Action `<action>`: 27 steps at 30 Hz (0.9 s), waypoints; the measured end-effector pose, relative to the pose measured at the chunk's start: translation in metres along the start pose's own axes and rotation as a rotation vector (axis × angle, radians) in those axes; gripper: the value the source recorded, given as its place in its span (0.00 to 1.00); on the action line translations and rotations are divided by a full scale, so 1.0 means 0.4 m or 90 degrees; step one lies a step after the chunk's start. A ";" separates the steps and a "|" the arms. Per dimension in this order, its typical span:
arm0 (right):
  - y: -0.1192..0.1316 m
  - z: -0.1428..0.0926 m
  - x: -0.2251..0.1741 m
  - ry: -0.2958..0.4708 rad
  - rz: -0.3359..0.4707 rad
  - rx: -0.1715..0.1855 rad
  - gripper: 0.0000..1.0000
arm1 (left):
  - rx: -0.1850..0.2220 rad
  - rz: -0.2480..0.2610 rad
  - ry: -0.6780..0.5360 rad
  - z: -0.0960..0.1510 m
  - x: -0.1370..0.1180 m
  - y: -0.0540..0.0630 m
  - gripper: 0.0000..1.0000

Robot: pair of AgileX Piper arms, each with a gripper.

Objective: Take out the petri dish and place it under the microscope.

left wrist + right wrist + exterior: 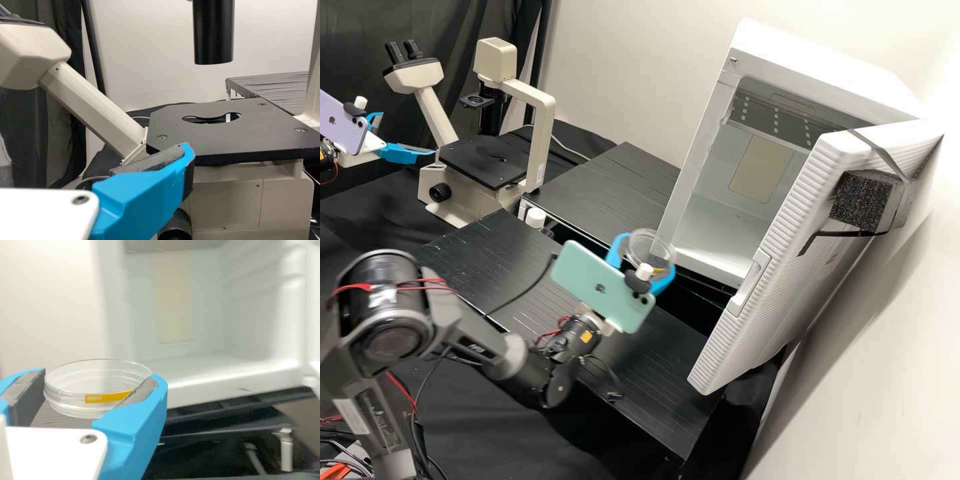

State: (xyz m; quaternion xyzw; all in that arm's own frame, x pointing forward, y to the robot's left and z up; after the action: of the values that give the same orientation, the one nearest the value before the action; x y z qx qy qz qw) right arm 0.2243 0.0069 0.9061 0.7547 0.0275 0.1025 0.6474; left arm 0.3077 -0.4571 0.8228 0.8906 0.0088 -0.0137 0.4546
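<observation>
Black worktop [613,193]; white cabinet [800,59], open; pale microscope [545,127]. One clear, yellow-labelled petri dish [651,244], clamped in right pincer [648,253], outside the cabinet. Left pincer [408,134]: fingers apart, near the microscope.

Behind the left claw [409,133], its arm and the lilac phone [343,125] run off the high view's edge. Past that claw, the left wrist view crops the microscope's head [30,55] and black tube [213,32]. At the right claw [650,252], a white knob [645,271] hides some of the petri dish [95,385], whose label print is too small for me. Beyond it, the white cabinet [210,390] blurs, cut off too.
</observation>
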 end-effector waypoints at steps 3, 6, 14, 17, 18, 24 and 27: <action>-0.049 -0.045 -0.014 0.040 -0.040 -0.014 0.00 | 0.000 0.000 0.000 0.000 0.000 0.000 1.00; -0.103 -0.086 -0.021 0.090 -0.084 -0.029 0.00 | 0.000 0.000 0.000 0.000 0.000 0.000 1.00; -0.244 -0.170 -0.002 0.191 -0.176 -0.038 0.00 | 0.000 0.000 0.000 0.000 0.000 0.000 1.00; -0.286 -0.198 0.017 0.206 -0.187 -0.033 0.00 | 0.000 0.000 0.000 0.000 0.000 0.000 1.00; -0.299 -0.212 0.023 0.215 -0.192 -0.036 0.00 | 0.000 0.000 0.000 0.000 0.000 0.000 1.00; -0.363 -0.286 0.077 0.229 -0.198 -0.048 0.00 | 0.000 0.000 0.000 0.000 0.000 0.000 1.00; -0.393 -0.316 0.105 0.230 -0.200 -0.051 0.00 | 0.000 0.000 0.000 0.000 0.000 0.000 1.00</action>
State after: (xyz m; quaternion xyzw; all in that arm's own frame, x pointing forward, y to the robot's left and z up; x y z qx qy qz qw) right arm 0.2558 0.1621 0.7744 0.6842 0.2554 0.1350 0.6697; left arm 0.3077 -0.4571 0.8228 0.8906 0.0088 -0.0137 0.4546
